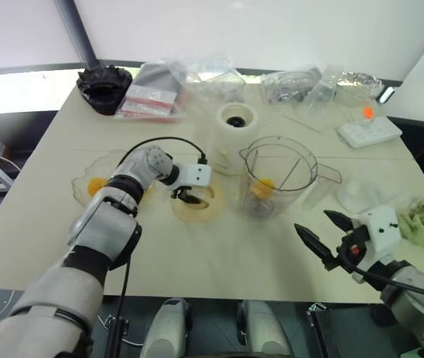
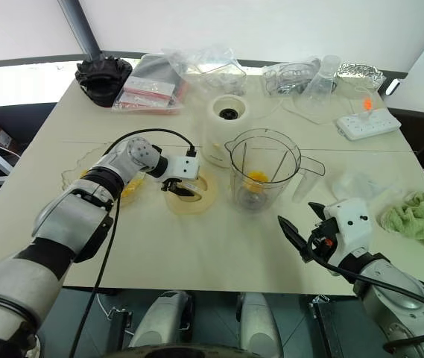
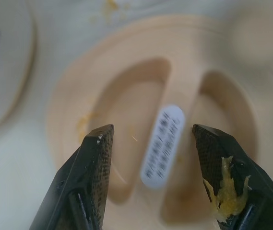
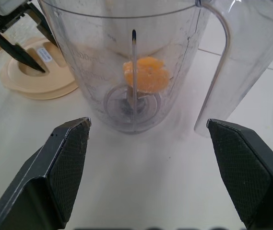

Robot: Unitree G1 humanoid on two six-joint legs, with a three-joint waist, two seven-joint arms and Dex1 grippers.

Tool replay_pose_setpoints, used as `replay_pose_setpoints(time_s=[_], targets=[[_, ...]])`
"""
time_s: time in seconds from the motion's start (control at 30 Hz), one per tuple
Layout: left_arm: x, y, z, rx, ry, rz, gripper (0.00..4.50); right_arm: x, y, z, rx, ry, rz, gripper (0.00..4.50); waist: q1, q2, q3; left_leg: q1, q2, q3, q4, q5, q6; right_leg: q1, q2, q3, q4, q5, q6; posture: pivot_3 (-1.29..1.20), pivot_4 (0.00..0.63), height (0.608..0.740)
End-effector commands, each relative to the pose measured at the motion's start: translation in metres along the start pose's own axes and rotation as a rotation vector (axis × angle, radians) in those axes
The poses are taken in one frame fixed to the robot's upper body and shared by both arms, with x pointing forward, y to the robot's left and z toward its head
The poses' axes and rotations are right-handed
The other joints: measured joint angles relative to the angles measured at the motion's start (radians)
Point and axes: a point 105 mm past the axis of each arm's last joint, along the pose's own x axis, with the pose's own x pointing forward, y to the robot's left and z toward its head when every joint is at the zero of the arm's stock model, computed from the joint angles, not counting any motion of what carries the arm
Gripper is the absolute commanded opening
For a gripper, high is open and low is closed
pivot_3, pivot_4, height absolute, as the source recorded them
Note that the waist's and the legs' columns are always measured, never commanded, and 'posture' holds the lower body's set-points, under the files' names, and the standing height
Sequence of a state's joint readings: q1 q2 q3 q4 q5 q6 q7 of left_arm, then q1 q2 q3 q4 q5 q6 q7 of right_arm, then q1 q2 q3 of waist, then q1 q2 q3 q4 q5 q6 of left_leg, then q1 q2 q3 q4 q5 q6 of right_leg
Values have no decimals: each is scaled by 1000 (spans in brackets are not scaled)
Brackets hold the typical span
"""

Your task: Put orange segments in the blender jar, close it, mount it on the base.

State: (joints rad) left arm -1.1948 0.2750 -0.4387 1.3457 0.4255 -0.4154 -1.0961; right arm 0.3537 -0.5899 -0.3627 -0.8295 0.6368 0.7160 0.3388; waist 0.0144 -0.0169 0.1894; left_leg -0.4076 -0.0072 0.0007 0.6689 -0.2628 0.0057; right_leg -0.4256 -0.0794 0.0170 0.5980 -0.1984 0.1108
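Blender jar (image 2: pixel 262 173): on counter (image 2: pixel 197 253), orange segments (image 4: pixel 146 75) inside, ahead of my right fingers (image 4: pixel 71 158), spread, empty. Lid (image 3: pixel 141 143): flat beneath my left fingers (image 3: pixel 98 163), parted, holding nothing. Risk: pulp-smeared pads may slip off lid's central ridge.

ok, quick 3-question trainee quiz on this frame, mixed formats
1. True or false: the jar already sits on the base.
2. Multiple choice: the left gripper is over
A. the dish
B. the lid
C. the towel
3. Short answer: what lies in the bottom of the jar?

Key:
1. False. The jar stands on the table, in front of and to the right of the base.
2. B. Its fingers are apart, either side of the lid's centre ridge.
3. Orange segments, by the blade.
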Motion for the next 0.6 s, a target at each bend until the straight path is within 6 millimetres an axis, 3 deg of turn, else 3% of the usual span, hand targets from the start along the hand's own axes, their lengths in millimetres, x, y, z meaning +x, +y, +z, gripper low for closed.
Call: replay_pose_setpoints(time_s=[0.03, 0.07, 0.23, 0.27, 0.43, 0.6], targets=[[7, -4, -8, -14, 61, -5, 2730, 0, 2, 10, -34, -34, -2, 4080, 1, 0, -1, 0, 0, 0, 0, 0, 0, 1, 0, 0, 0, 0, -1, 0, 150, 740], [8, -7, -9, -14, 68, -17, 2730, 0, 1, 10, -37, -35, -4, 4080, 1, 0, -1, 1, 0, -1, 1, 0, 0, 1, 0, 0, 0, 0, -1, 0, 150, 740], [11, -15, -11, -30, 78, -75, 497, 0, -3, 12, -49, -35, -16, 4080, 1, 3, -5, 0, 3, -2, 10, 0, 0, 6, 0, -2, 1, 0, -2, 0, 150, 740], [10, -16, -12, -33, 81, -88, 256, 0, -4, 12, -50, -34, -17, 4080, 0, 4, -5, 1, 3, -2, 11, 0, 0, 7, 0, -3, 0, 0, -2, 0, 150, 740], [7, -19, -12, -33, 94, -137, 249, 2, -6, 13, -51, -35, -20, 4080, -3, 3, -6, 1, 4, -4, 13, 0, 0, 8, -1, -2, -1, 1, -2, 0, 150, 740], [-6, -6, 1, -57, -2, -102, 249, 3, -8, 12, -58, -39, -36, 4080, -2, 3, -5, -2, 3, -3, 12, -2, 2, 4, 0, -2, 0, 1, -2, 0, 150, 740]])
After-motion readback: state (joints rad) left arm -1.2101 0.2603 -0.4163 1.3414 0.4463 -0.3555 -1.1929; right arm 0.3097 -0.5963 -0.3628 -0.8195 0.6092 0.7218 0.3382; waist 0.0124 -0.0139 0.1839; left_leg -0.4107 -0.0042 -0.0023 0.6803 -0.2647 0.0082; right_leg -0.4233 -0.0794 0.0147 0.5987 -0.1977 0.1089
